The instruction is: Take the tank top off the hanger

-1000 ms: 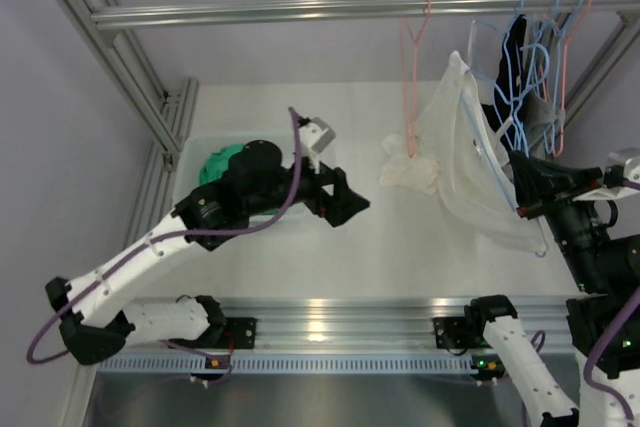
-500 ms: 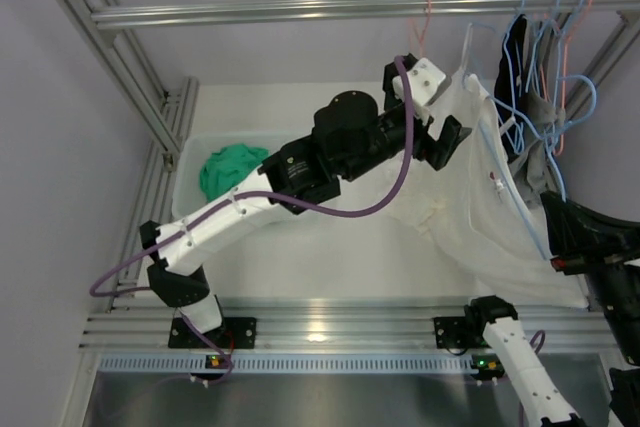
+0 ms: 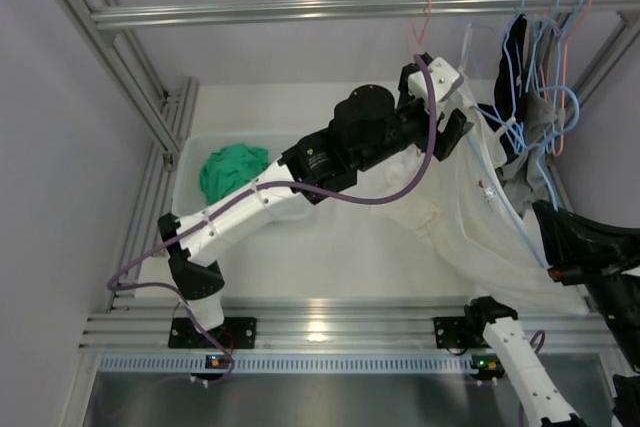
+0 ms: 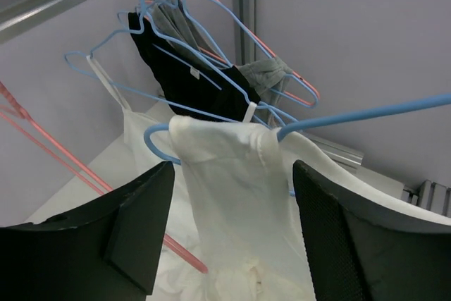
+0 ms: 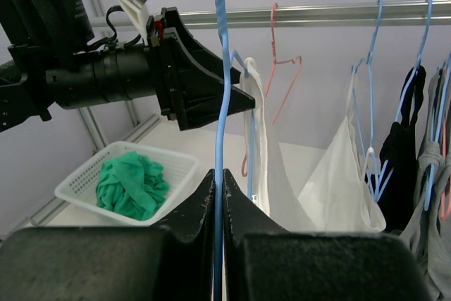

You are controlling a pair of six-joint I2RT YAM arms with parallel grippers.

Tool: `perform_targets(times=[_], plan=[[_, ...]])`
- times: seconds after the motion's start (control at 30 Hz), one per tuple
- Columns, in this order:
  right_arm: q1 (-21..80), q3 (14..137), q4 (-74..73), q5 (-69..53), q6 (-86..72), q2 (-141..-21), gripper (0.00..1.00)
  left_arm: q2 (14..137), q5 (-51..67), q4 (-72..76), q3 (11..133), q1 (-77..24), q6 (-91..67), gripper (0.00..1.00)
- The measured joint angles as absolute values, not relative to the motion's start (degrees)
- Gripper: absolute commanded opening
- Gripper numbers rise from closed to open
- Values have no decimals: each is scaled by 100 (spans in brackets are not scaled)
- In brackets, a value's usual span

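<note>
While the right gripper (image 5: 219, 174) is clamped on the wire of the blue hanger (image 5: 220, 82) at about 4 o'clock in the overhead view, the tank top (image 3: 470, 217) hangs stretched on that hanger up toward 1 o'clock. There the left gripper (image 3: 455, 132) has its jaws spread either side of the shoulder strap (image 4: 225, 135), with nothing pinched yet.

The step in hand looks like freeing that strap. The jaws should close on the bunched fabric where it wraps the hanger's end, not on the wire beneath. The pull should then run outward along the hanger's arm and past its tip, with the right gripper holding the hanger level. The cloth looks thin and will probably stretch before it slides, so a slow pull suits it. Other hangers crowd just beside at 2 o'clock (an easy place to snag).

Counted, from largest:
- Two arms.
- One rail (image 3: 300, 9) across 12 o'clock.
- One tank top in hand.
- One basket (image 3: 190, 152) at 9 o'clock, holding one green cloth (image 3: 232, 169).
- On the rail, one further white garment (image 5: 345, 181), one black garment (image 4: 190, 79) and one grey garment (image 4: 264, 72).
- One bare pink hanger (image 3: 413, 42) and a second pink one among the clothes.
- The blue hangers overlap too much for me to count.
</note>
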State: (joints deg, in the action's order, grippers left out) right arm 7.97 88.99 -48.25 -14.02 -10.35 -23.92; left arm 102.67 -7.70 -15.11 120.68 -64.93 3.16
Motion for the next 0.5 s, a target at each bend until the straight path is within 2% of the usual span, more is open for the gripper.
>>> perform_targets(times=[0.03,0.07,0.13,0.17,0.23,0.5], plan=[[794,8906,-4829,-1428,-1026,-2392,0,10272,-711,-1485,12077,-6460,296,66],[794,8914,-4829,-1452,-1017,-2392,0,10274,-683,-1459,12086,-6434,290,51],[794,8936,-4847,-1490,-1009,-2399,0,10291,-644,-1417,12114,-6383,261,36],[794,8938,-4847,-1505,-1009,-2399,0,10307,-635,-1385,12127,-6353,233,16],[797,8938,-4849,-1520,-1000,-2401,0,10342,-611,-1350,12149,-6305,178,1],[797,8930,-4875,-1684,-792,-2403,0,10361,-1164,-1332,12154,-6259,73,0]])
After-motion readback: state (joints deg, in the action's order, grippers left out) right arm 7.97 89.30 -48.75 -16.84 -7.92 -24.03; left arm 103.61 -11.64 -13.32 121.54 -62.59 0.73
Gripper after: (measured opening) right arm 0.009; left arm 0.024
